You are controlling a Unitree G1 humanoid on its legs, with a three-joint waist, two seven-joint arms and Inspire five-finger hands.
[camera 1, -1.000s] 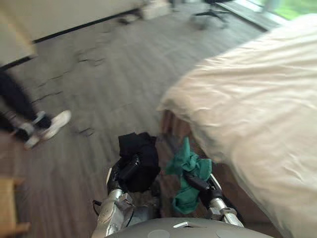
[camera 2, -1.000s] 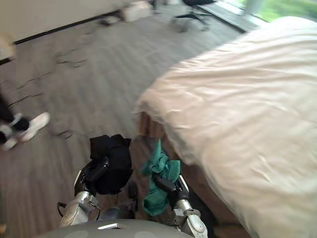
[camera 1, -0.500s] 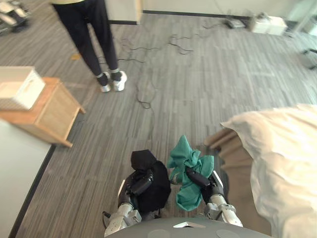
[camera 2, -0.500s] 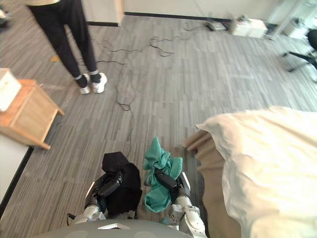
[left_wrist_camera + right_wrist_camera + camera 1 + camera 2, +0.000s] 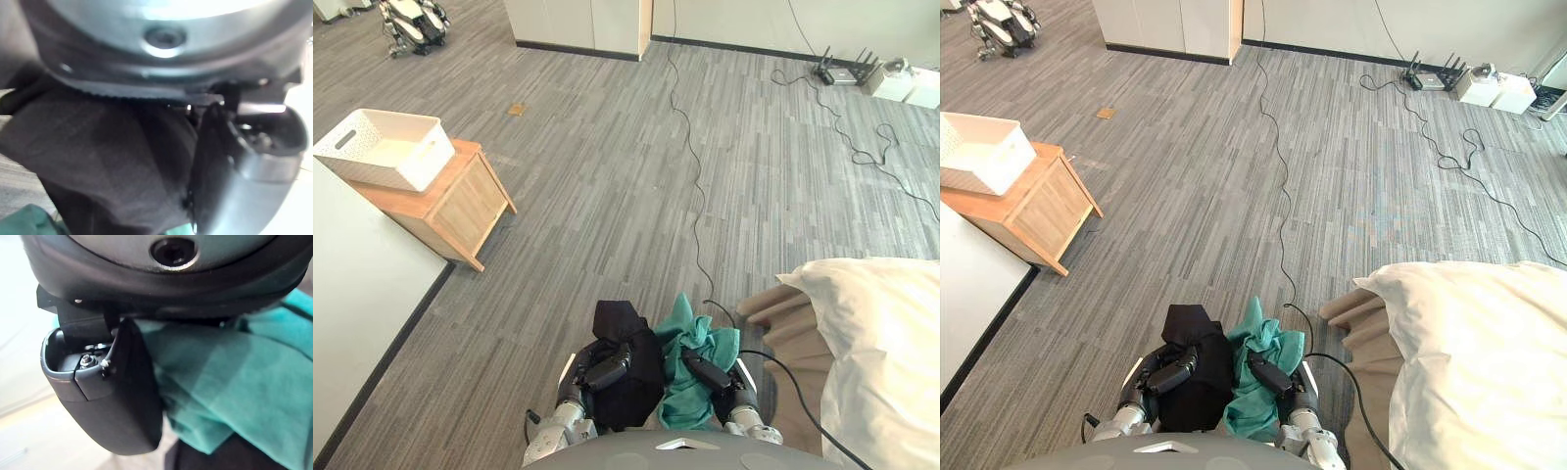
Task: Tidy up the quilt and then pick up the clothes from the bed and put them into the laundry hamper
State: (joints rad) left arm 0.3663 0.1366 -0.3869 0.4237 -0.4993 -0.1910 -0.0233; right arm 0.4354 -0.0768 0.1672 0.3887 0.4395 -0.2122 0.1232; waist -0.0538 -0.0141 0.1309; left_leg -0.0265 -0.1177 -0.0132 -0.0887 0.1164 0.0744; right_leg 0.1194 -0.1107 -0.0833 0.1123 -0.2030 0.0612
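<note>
Carrying stage, seen from the head camera. The left robot hand (image 5: pixel 607 370) has its fingers curled around a bunched black garment (image 5: pixel 619 328), and the right robot hand (image 5: pixel 710 372) is curled in the same way around a crumpled green garment (image 5: pixel 700 338). The 2 bundles touch each other and are held close to the robot's front, above the floor (image 5: pixel 607 196). The wrist views show each thumb pressed into its own cloth. The white laundry hamper (image 5: pixel 396 166) stands open-topped on a low wooden counter (image 5: pixel 460 206), ahead and far to the robot's left, well apart from both hands; its long axis runs roughly across the view. The left robot hand is the nearer of the 2 to it. The bed (image 5: pixel 891 352), under its pale quilt, lies to the robot's right. A thin cable (image 5: pixel 697 225) crosses the floor ahead. Judged from this layout, delivery calls for a leftward approach before either garment can be released over the hamper's opening.
</note>
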